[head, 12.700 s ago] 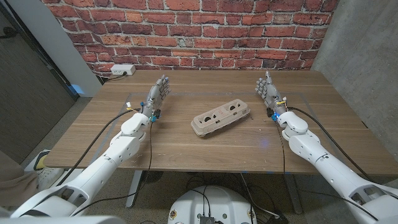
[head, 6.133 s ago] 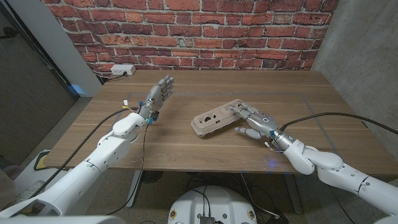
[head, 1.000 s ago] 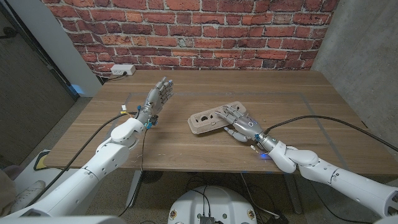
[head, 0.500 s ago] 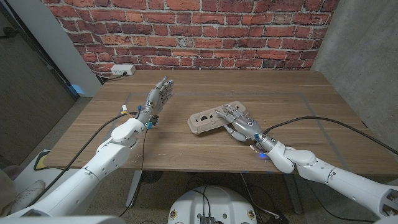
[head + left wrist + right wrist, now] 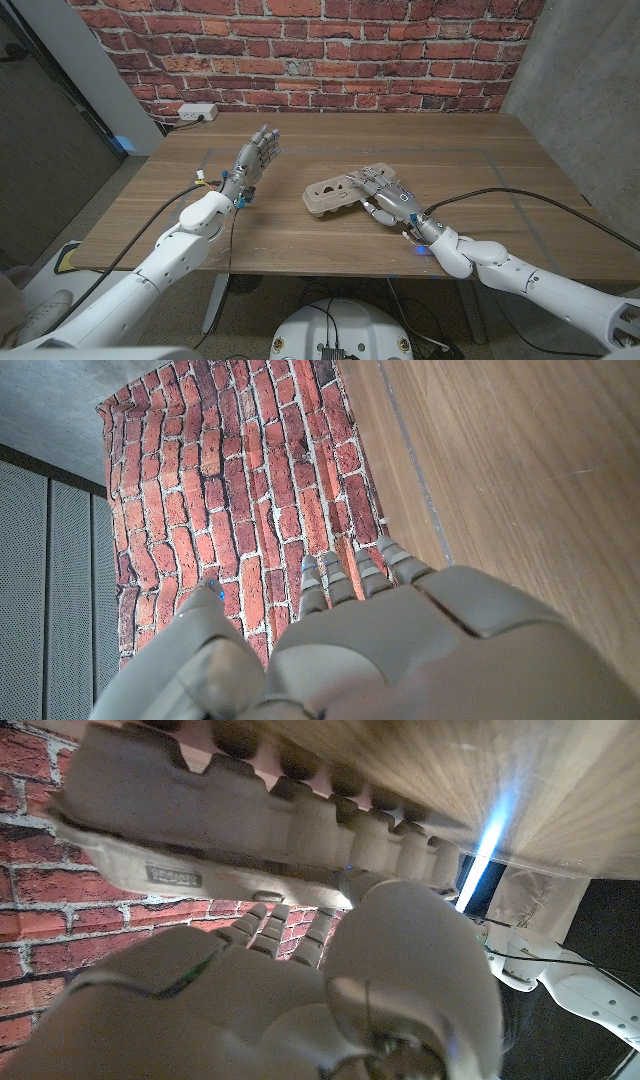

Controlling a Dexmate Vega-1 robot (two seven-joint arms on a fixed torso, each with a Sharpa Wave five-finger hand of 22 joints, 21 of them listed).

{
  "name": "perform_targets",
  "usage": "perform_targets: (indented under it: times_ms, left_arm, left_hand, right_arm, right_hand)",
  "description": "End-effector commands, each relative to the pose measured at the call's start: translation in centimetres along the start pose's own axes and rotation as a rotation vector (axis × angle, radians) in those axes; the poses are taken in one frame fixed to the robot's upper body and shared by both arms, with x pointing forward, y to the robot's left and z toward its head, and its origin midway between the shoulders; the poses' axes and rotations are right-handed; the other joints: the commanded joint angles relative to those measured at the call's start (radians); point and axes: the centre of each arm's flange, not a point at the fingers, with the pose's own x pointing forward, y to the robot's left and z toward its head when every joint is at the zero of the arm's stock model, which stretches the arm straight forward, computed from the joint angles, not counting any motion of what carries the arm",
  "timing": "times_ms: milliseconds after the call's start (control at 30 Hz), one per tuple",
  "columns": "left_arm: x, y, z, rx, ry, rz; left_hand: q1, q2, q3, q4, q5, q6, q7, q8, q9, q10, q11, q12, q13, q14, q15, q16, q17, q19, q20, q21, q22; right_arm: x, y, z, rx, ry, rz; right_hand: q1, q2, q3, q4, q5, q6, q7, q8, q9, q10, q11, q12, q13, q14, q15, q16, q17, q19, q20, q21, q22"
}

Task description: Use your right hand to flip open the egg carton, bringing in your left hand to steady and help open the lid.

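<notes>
The grey-brown cardboard egg carton (image 5: 328,195) lies closed at the middle of the wooden table (image 5: 300,245), set at a slant. My right hand (image 5: 388,197) covers its right half, fingers spread over the lid and thumb at the near side. In the right wrist view the thumb of the right hand (image 5: 300,1010) presses against the seam under the lid of the carton (image 5: 200,800), and the fingers reach over the top. My left hand (image 5: 255,155) stands raised to the left of the carton, well apart from it, fingers straight and apart, holding nothing. The left wrist view looks past the left hand (image 5: 400,650) at the brick wall.
A white power strip (image 5: 197,111) sits beyond the table's far left corner at the brick wall. Black cables trail along both arms over the table. A concrete wall stands to the right. Bare wood surrounds the carton on all sides.
Over the last second my right hand has slid a little farther onto the lid and the carton has shifted slightly with it. The left hand has stayed raised in place.
</notes>
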Motion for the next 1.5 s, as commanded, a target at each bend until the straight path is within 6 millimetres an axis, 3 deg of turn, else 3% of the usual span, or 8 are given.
perform_targets:
  times_ms: [33, 367, 500, 833, 1000, 1500]
  left_arm:
    - [-0.3, -0.1, 0.1, 0.002, -0.007, 0.005]
    - [-0.5, -0.2, 0.0, -0.004, -0.008, 0.012]
    - [-0.6, -0.2, -0.1, -0.004, -0.006, 0.018]
    - [-0.4, -0.1, 0.1, -0.001, -0.009, 0.016]
    - [-0.3, -0.2, 0.0, -0.005, -0.01, 0.015]
    - [0.1, -0.2, 0.2, 0.018, -0.012, 0.005]
  left_hand:
    - [0.0, -0.006, -0.002, 0.001, 0.007, 0.008, 0.003, 0.007, 0.001, 0.009, -0.001, 0.007, 0.002, -0.006, -0.03, 0.007, 0.002, -0.001, 0.0, 0.007, 0.003]
    - [-0.001, -0.006, -0.003, 0.001, 0.007, 0.01, 0.005, 0.007, 0.001, 0.009, -0.005, 0.007, 0.002, -0.006, -0.03, 0.007, 0.002, -0.001, 0.0, 0.007, 0.003]
    - [-0.002, -0.006, -0.004, 0.001, 0.007, 0.01, 0.004, 0.007, 0.001, 0.008, -0.001, 0.007, 0.002, -0.007, -0.029, 0.007, 0.002, -0.001, 0.001, 0.007, 0.003]
    - [-0.003, -0.006, -0.005, 0.001, 0.007, 0.013, 0.005, 0.007, 0.001, 0.009, -0.004, 0.007, 0.002, -0.006, -0.03, 0.007, 0.002, -0.002, 0.001, 0.007, 0.003]
    - [-0.003, -0.005, -0.005, 0.001, 0.007, 0.012, 0.003, 0.006, 0.001, 0.01, -0.005, 0.007, 0.002, -0.006, -0.031, 0.007, 0.002, -0.002, 0.001, 0.007, 0.003]
    - [-0.001, -0.003, -0.005, 0.0, 0.007, 0.022, 0.001, 0.01, 0.001, 0.012, -0.006, 0.007, 0.002, -0.006, -0.031, 0.007, 0.001, -0.003, 0.001, 0.007, 0.002]
  right_arm:
    - [0.1, -0.9, 0.2, 0.038, 0.003, -0.043]
    - [0.5, -1.9, 0.1, 0.062, 0.018, -0.081]
    - [0.6, -2.6, 0.0, 0.076, 0.045, -0.104]
    - [1.7, -6.0, -0.6, 0.099, 0.134, -0.208]
    - [2.3, -7.3, -1.0, 0.093, 0.164, -0.239]
    - [4.2, -8.0, -2.7, 0.027, 0.336, -0.255]
  right_hand:
    - [-0.014, 0.007, 0.009, 0.011, -0.001, 0.034, -0.009, 0.004, 0.001, 0.121, -0.012, 0.144, 0.071, 0.028, -0.184, 0.021, 0.018, 0.01, -0.035, 0.012, 0.003]
    - [-0.014, 0.003, 0.032, -0.001, -0.013, 0.134, -0.002, 0.014, 0.001, 0.184, -0.012, 0.201, 0.083, 0.099, -0.191, 0.057, 0.038, 0.039, -0.026, 0.037, 0.004]
    - [-0.007, 0.0, 0.039, -0.017, -0.02, 0.205, -0.007, 0.022, 0.003, 0.239, -0.009, 0.234, 0.076, 0.14, -0.194, 0.072, 0.044, 0.057, -0.033, 0.051, 0.003]
    - [0.007, -0.011, 0.034, -0.052, -0.023, 0.252, 0.013, 0.016, 0.004, 0.302, -0.006, 0.265, 0.052, 0.195, -0.192, 0.085, 0.044, 0.092, -0.021, 0.072, -0.001]
    - [0.016, -0.027, 0.031, -0.081, -0.018, 0.283, 0.029, 0.015, 0.003, 0.339, -0.002, 0.281, 0.037, 0.236, -0.191, 0.083, 0.029, 0.115, -0.013, 0.084, -0.004]
    - [0.023, -0.033, 0.022, -0.115, -0.009, 0.328, 0.032, 0.013, 0.001, 0.386, 0.0, 0.299, 0.01, 0.289, -0.193, 0.08, 0.011, 0.154, -0.002, 0.102, -0.009]
